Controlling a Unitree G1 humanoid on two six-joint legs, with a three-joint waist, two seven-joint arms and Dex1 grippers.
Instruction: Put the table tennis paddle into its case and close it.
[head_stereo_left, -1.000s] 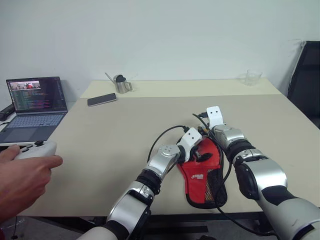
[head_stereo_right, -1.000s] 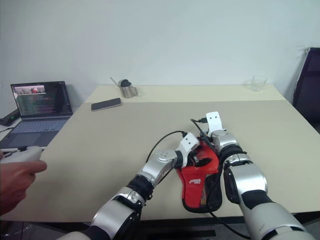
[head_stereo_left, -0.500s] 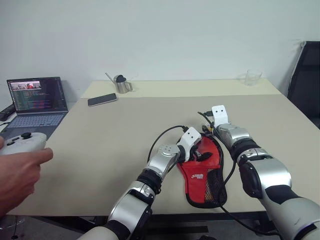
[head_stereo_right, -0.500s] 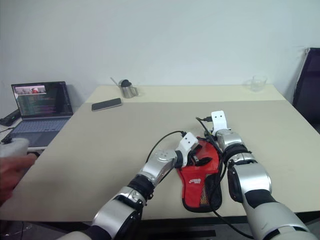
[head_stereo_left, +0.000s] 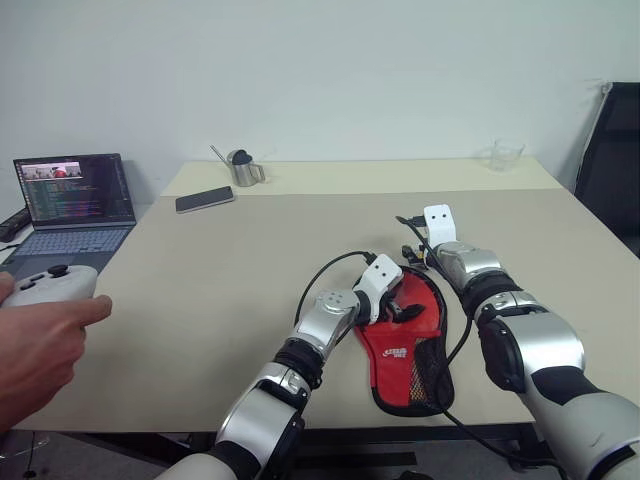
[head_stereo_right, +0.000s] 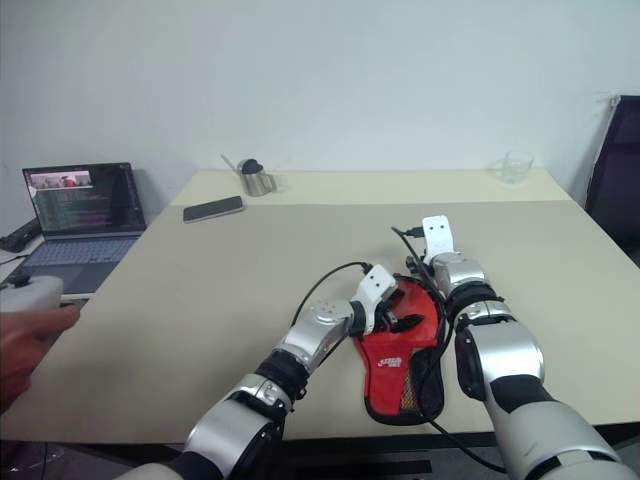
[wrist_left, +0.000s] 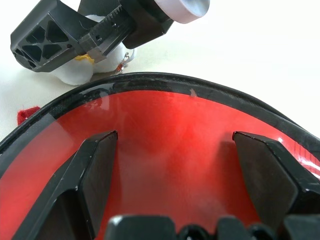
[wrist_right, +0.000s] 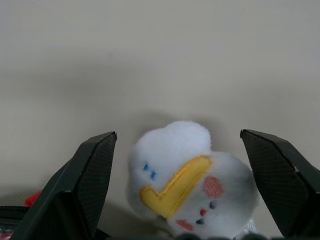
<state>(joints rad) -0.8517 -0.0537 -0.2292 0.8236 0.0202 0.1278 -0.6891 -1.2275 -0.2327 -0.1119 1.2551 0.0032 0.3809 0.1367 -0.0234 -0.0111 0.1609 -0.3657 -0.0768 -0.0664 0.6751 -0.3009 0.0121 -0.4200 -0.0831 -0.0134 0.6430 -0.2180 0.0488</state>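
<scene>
My left fingers (wrist_left: 100, 170) stand apart, hovering just over the red face of the case (head_stereo_left: 405, 345), with nothing clamped between them. My right fingers (wrist_right: 95, 175) also stand apart, empty, flanking a small white plush charm (wrist_right: 187, 187) that lies on the surface (head_stereo_left: 220, 300) at the case's far edge. The case lies flat near the front edge of the surface, mesh pocket toward me, between my two arms. I cannot tell where the table tennis paddle is. Far left: a phone (head_stereo_left: 204, 199) and a metal cup (head_stereo_left: 243, 168). Left of the surface, a laptop (head_stereo_left: 70, 205); a person's hand (head_stereo_left: 40, 350) holds a controller (head_stereo_left: 50, 285).
</scene>
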